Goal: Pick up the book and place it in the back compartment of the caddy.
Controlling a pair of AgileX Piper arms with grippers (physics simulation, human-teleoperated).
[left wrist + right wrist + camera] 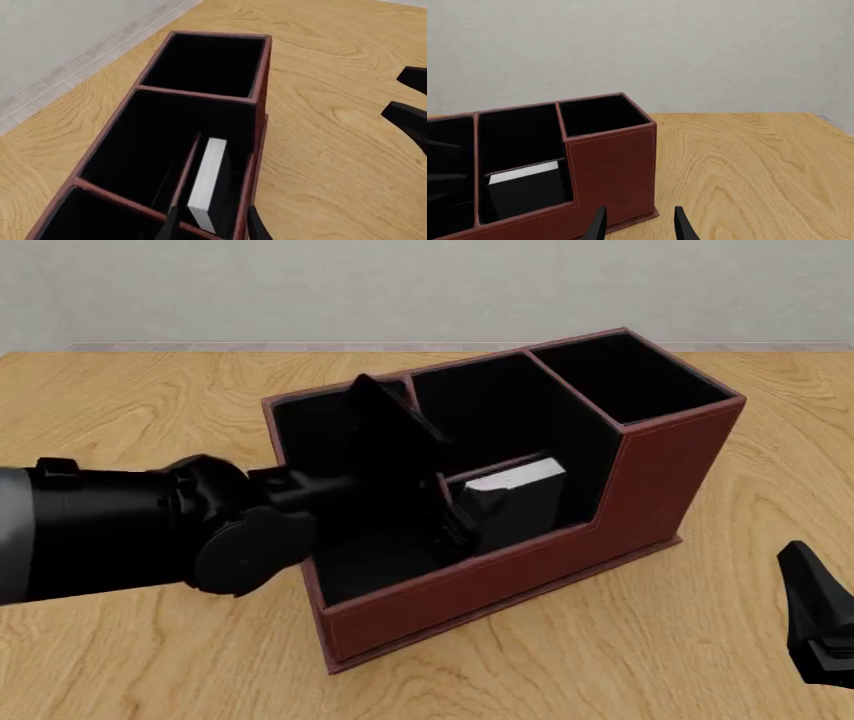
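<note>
Left wrist view: the book (208, 185) stands on edge, white page block up, inside a small cell of the caddy (261, 75), between a low divider and the outer wall. The left gripper (210, 225) straddles it, fingertips either side; whether the jaws grip or have let go cannot be told. Front view: the left arm (120, 530) reaches over the caddy's left end and hides part of the cell. The placing step appears nearly complete; the next move calls for a straight lift clear of divider and walls. Right wrist view: the right gripper (639, 222) hangs near the caddy, jaws moderately parted, holding nothing.
</note>
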